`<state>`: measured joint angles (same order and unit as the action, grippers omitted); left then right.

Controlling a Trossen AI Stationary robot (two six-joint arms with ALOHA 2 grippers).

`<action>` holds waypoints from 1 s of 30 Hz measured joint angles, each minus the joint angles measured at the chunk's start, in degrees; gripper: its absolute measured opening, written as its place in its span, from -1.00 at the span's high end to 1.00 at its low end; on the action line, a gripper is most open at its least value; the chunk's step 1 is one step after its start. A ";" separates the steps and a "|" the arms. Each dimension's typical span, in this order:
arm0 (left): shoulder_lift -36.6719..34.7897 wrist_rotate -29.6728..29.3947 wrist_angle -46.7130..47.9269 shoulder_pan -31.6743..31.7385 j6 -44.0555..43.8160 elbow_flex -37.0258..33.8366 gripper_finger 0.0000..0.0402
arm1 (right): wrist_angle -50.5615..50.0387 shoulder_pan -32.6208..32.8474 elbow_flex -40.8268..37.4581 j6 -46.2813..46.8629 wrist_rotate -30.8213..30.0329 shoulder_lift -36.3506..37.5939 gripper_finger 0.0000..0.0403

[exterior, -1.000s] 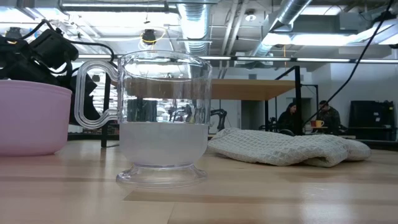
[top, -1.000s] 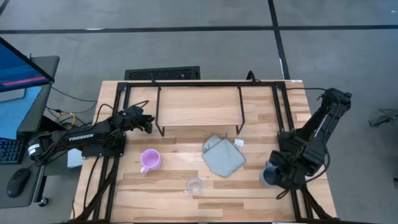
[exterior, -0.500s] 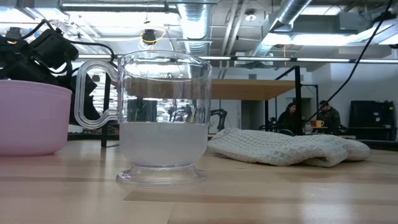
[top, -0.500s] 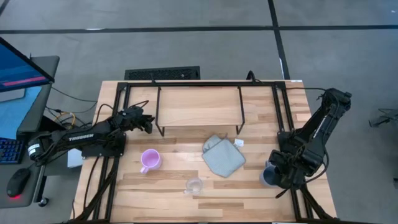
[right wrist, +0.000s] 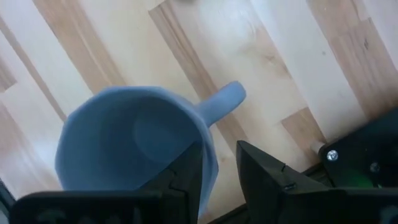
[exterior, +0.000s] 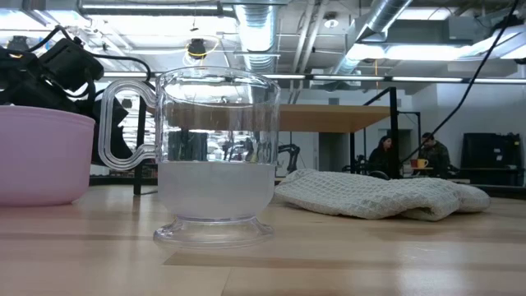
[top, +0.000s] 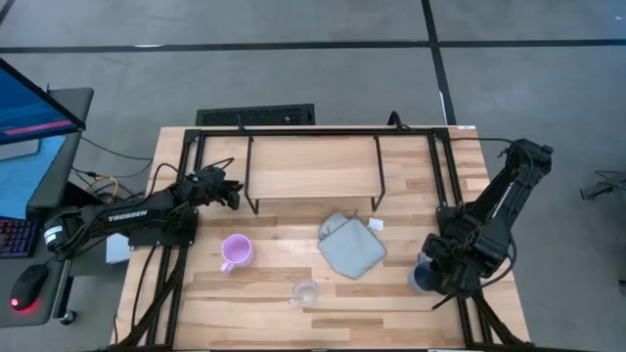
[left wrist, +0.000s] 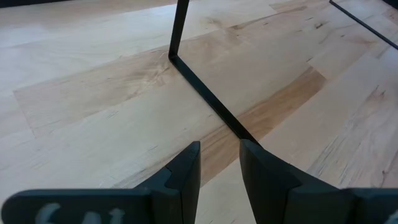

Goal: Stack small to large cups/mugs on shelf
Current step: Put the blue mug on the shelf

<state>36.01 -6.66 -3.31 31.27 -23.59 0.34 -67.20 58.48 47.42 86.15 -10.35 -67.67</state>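
The right gripper [right wrist: 217, 171] straddled the rim of the blue-grey mug [right wrist: 134, 140] near the table's right edge; the mug looked hard and smooth, so the rim was a good hold; the left gripper [left wrist: 219, 167], nearly closed and empty, waited by the shelf [top: 313, 166].

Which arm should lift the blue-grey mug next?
Right. The right pincer is already down on the blue-grey mug, its fingers straddling the rim. The left pincer waits empty by the shelf leg, far across the table.
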 joint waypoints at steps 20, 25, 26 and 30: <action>0.00 0.00 0.02 0.02 0.02 0.02 0.49 | 1.73 0.00 -0.02 1.01 5.83 -1.35 0.41; -0.01 0.00 0.00 -0.01 0.02 0.02 0.49 | 1.69 0.00 -0.02 1.00 6.01 -1.34 0.48; -0.01 -0.01 0.01 0.00 0.01 0.01 0.49 | 1.69 0.00 -0.02 1.00 6.01 -1.35 0.50; -0.02 0.00 0.00 0.01 0.02 0.00 0.49 | 1.85 0.00 -0.16 0.98 6.01 -1.33 0.64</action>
<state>35.99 -6.66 -3.31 31.29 -23.57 0.34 -65.35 58.48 47.25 87.13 -4.34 -68.99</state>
